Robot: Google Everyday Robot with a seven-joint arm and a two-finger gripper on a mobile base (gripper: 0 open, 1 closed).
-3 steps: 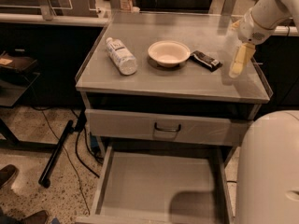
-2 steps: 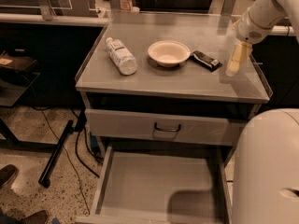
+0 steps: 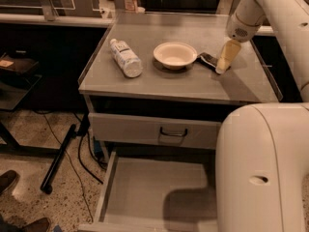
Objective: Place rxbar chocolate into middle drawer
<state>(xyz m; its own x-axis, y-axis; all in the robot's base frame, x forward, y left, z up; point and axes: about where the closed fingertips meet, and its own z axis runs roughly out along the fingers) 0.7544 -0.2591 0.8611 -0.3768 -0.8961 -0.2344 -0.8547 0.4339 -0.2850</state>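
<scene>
Half hidden behind the pincer (image 3: 221, 69), down at the right side of the tabletop (image 3: 193, 87): rxbar chocolate (image 3: 207, 59) (left end alone showing). Cut by the bottom edge, covered rightward by the robot body (image 3: 260, 168): middle drawer (image 3: 149, 192).

Arm (image 3: 277, 6) enters from upper right; wrist (image 3: 240, 28) bent downward. Gripper (image 3: 222, 65) hangs vertical beneath wrist, tip low, right of centre.

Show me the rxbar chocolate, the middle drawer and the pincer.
rxbar chocolate (image 3: 206, 59): camera view, exposed wrapper left of the pincer.
middle drawer (image 3: 145, 190): camera view, bare floor.
pincer (image 3: 221, 69): camera view, its tip, at the bar's right end.
</scene>
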